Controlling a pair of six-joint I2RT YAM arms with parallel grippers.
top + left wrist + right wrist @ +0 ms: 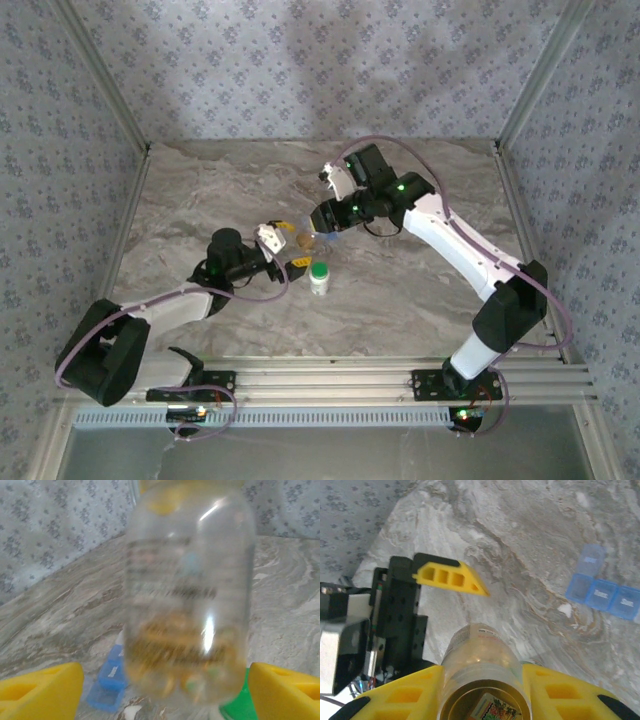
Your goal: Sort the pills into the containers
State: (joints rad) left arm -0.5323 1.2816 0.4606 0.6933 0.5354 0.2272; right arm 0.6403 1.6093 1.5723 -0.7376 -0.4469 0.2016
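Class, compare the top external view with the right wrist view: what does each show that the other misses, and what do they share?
Top view: the green-capped bottle standing on the table. Right wrist view: the gold lid of the clear bottle and the coloured label on it. Shared: the right end effector shut on the clear bottle, with the open left end effector near it.

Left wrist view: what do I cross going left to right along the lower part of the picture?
In order: yellow finger → blue pill box → clear bottle → green cap, partly hidden behind the bottle → second yellow finger.
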